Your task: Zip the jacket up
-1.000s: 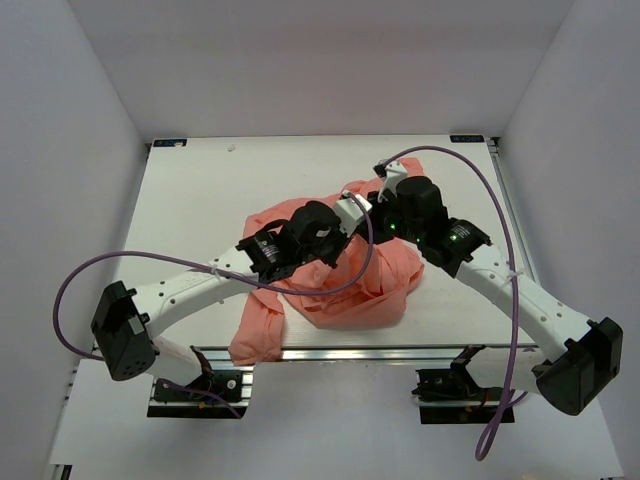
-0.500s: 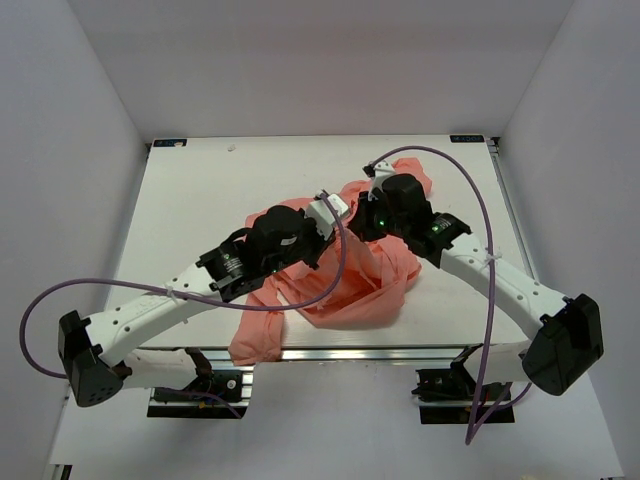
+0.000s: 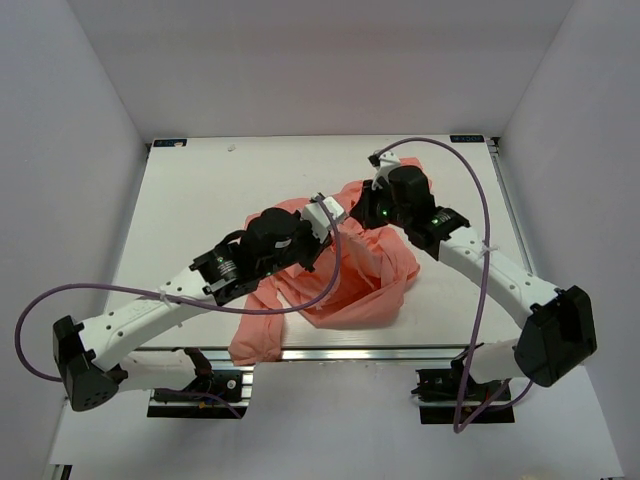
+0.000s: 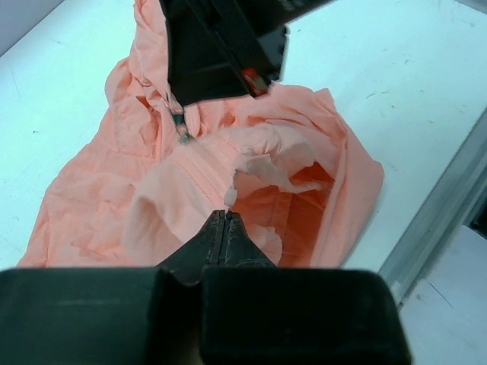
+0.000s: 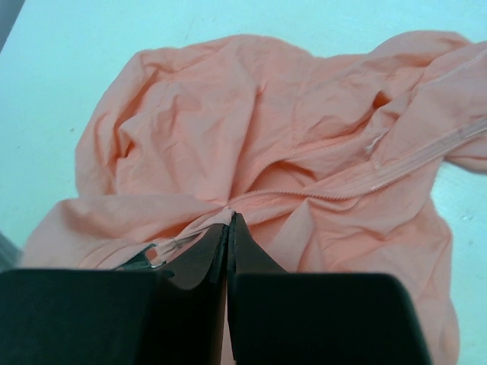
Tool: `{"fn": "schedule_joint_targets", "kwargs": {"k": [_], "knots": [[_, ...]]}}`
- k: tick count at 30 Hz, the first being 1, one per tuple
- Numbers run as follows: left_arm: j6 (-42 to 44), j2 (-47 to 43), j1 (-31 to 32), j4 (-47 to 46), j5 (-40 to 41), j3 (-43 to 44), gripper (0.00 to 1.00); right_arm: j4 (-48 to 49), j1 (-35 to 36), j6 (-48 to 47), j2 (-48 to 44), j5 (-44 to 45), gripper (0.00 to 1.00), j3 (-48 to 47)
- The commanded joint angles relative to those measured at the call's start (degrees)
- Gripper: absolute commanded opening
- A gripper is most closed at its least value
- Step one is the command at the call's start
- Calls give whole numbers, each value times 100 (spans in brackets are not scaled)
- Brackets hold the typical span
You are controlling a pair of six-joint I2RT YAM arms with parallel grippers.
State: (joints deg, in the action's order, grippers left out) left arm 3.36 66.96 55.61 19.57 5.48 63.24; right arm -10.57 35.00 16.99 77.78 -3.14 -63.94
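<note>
Nearest us, one sleeve [image 3: 258,335] of the jacket [image 3: 355,285] droops over the table's [image 3: 190,200] edge at 7 o'clock. The rest is heaped around the centre and out towards 2 o'clock.

Over the last second our left arm has risen a little. The right wrist has drawn off towards 1 o'clock, so our two hands now stand farther apart. The front opening between them looks tauter, which we judge helps the slider run.

Our left gripper [image 4: 227,218] is clenched on a fold at the opening's edge. Our right gripper [image 5: 228,222] is clenched on cloth just beside the small dark slider [image 4: 181,129]; whether it has the tab we cannot tell.

The fabric is thin, matte salmon and finely creased. The zipper tape [image 5: 399,161] is a paler, ridged ribbon.
</note>
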Motion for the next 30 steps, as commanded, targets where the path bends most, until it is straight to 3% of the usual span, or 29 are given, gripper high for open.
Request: {"fn": "schedule_joint_targets", "kwargs": {"k": [1, 12, 26, 30], "knots": [[-89, -613, 28, 169, -310, 127, 0, 660, -353, -275, 316, -12, 0, -144], [-1249, -1387, 28, 249, -249, -891, 0, 1285, -986, -934, 1977, 788, 0, -2050], [-2655, -1642, 28, 882, -310, -1736, 0, 1110, -2085, -1462, 4648, 1623, 0, -5926], [-2849, -1616, 28, 1057, -83, -1789, 0, 1504, -2375, -1672, 5395, 1877, 0, -6797]]}}
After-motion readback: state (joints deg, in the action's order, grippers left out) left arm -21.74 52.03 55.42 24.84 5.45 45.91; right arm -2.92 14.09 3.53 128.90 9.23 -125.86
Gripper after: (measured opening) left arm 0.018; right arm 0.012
